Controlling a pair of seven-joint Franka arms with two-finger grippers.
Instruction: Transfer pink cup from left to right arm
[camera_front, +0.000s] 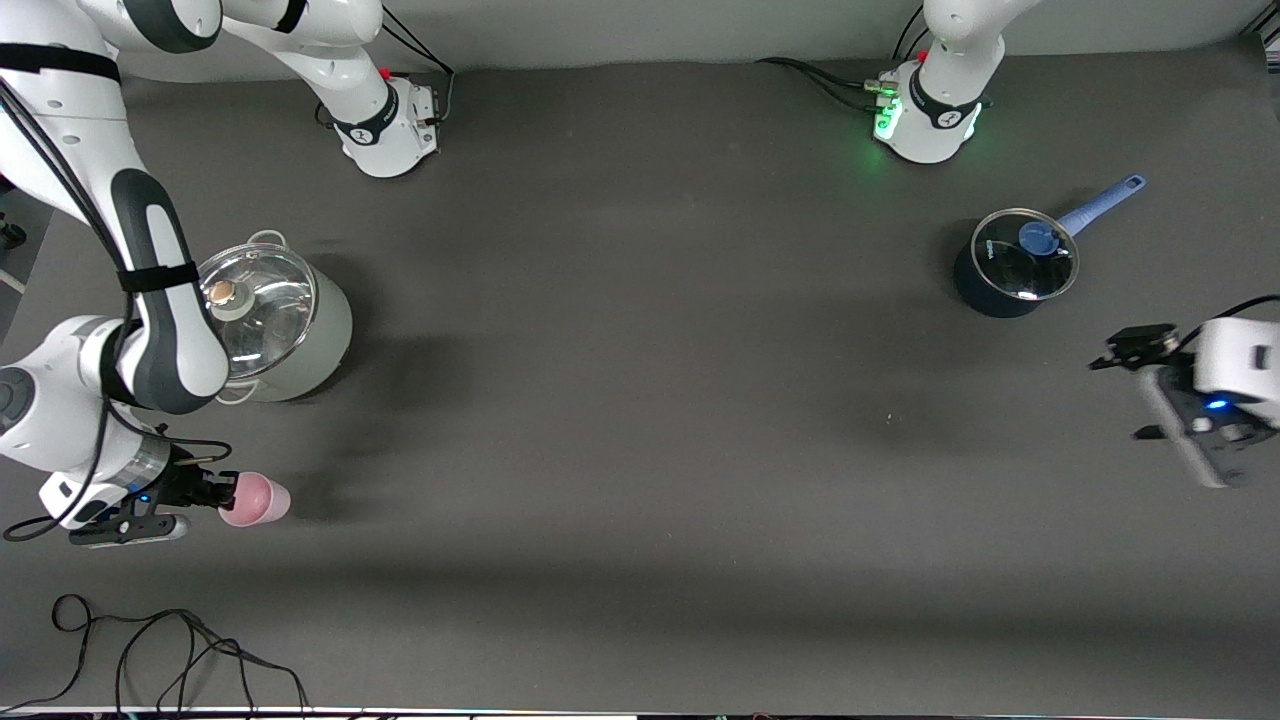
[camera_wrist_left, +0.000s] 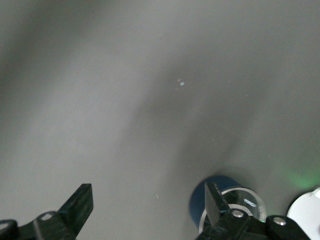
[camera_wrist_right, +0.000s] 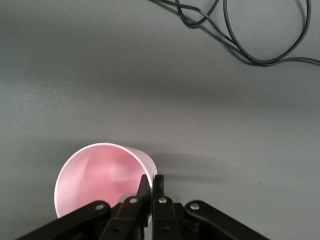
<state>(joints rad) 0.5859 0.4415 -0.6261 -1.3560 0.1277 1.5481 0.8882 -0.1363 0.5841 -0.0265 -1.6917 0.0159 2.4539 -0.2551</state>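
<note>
Front view: the right hand (camera_front: 215, 492) pinches the cup (camera_front: 256, 500) over the bench (camera_front: 640, 400), toward the right arm's end; the left hand (camera_front: 1125, 385) waits spread wide. Left wrist view: its fingers (camera_wrist_left: 80, 205) gape over bare table. Right wrist view: fingers (camera_wrist_right: 146, 187) clamp the cup's rim, apparently.

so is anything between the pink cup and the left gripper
Nothing visible. The small pale-pink plastic cup is pinched by its rim in the shut right gripper; bare dark table runs to the open, empty left gripper.

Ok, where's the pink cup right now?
In the right gripper, jaws pinching the pink cup by its rim, at the right arm's end, nearer the camera than the steel pot.
</note>
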